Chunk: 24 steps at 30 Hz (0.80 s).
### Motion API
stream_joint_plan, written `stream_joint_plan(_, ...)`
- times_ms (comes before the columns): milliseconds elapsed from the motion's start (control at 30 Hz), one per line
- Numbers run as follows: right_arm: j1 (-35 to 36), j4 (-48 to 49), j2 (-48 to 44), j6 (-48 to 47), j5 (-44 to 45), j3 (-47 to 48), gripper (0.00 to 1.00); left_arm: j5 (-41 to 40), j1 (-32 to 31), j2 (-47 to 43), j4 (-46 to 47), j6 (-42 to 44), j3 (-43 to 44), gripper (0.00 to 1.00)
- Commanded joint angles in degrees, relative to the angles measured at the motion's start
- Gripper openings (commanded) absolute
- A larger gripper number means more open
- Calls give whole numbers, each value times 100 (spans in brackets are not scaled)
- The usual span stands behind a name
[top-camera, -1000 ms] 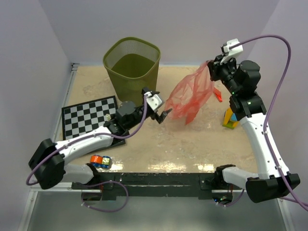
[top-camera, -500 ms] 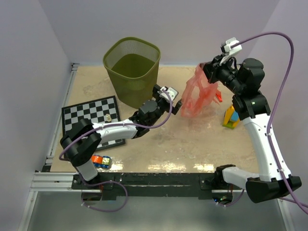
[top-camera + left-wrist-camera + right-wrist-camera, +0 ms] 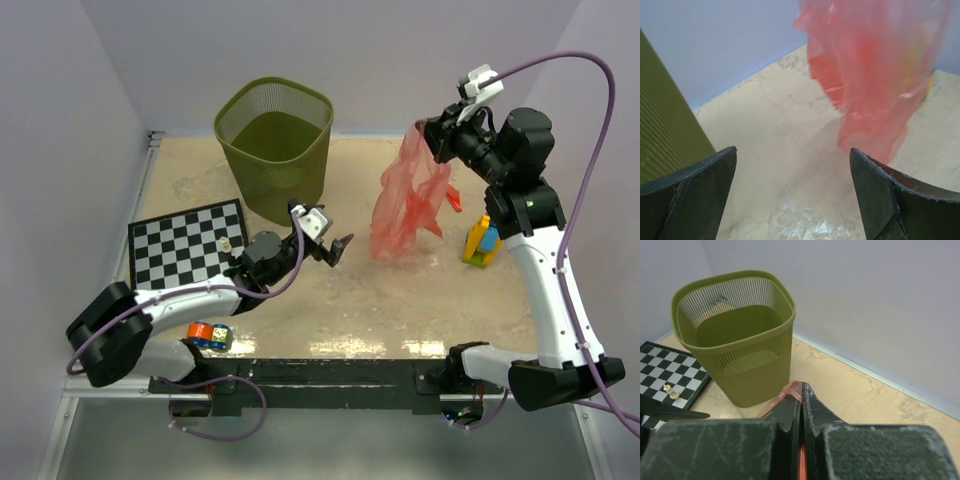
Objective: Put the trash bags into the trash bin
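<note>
A translucent red-pink trash bag [image 3: 408, 200] hangs off the table from my right gripper [image 3: 432, 135], whose jaws are shut on its top edge [image 3: 799, 388]. Behind it a small flat red strip [image 3: 455, 198] lies on the table. The olive-green mesh trash bin [image 3: 275, 165] stands upright at the back, left of the hanging bag; the right wrist view shows its rim [image 3: 785, 295]. My left gripper [image 3: 335, 245] is open and holds nothing, well above the table between bin and bag. From its wrist view [image 3: 792, 190] the bag [image 3: 875, 65] hangs just ahead on the right and the bin wall [image 3: 665, 135] is at the left.
A chessboard [image 3: 185, 245] with a small pale piece [image 3: 671, 391] lies left of the bin. Yellow and blue blocks [image 3: 480, 242] stand at the right, beside the right arm. A small toy car [image 3: 208, 335] sits near the front edge.
My left arm reached towards the bag half a second ago and has drawn back left. The right gripper has lifted the bag a little, and it now hangs narrower.
</note>
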Motion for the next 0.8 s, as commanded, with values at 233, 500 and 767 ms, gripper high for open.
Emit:
stream_joint_plan(233,31,529,152,83,191,-413,0,-205,-506,387,97,216,1371,98)
stream_joint_plan(500,83,688,319,532,430,-326,0,-1250,-797,1177,-842,427,2373,90)
stream_joint_plan(767,154,609,302,313,183,-255,0,-2037,-359,2224,-1793,533,3420,54)
